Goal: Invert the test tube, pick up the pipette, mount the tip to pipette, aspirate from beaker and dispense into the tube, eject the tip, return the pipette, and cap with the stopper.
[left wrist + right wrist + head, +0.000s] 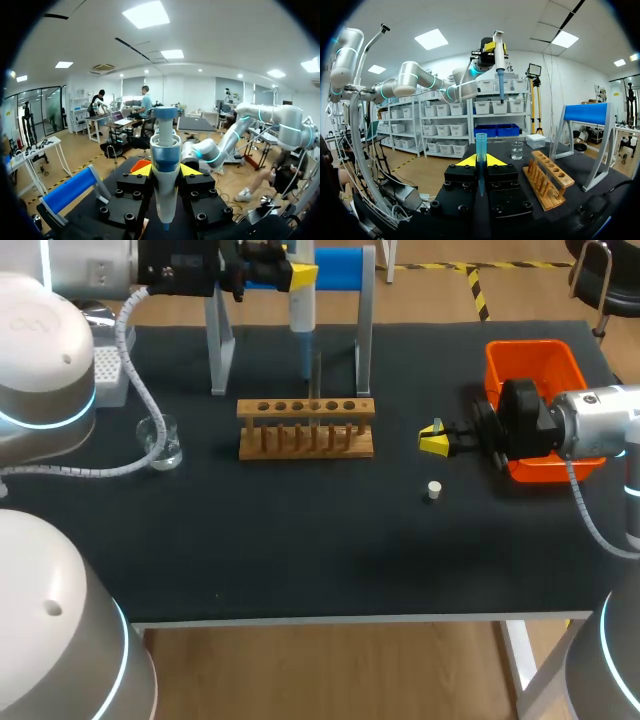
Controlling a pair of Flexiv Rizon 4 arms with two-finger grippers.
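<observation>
Alignment is what this step needs, as I judge it to be fitting the tip onto the pipette. The left gripper (165, 171) is clamped on the pipette (302, 310), which hangs upright high above and behind the rack (306, 428), nose pointing down. The right gripper (480, 161) sits low to the right of the rack, pinched on a blue tip (480, 145) that stands upright between its fingers, open end up.

To do it well, the tip's open mouth should come directly under the pipette's nose with both axes in one line, and then the two should be pressed together straight, without any sideways lean, firmly enough to seal. The tip looks light and slippery, so a skewed push could twist it in the fingers or pop it out.

The tube (553, 142) stands in the rack, the beaker (160, 440) is well to the rack's left, and the stopper (433, 490) lies on the table in front of the rack and to its right.
</observation>
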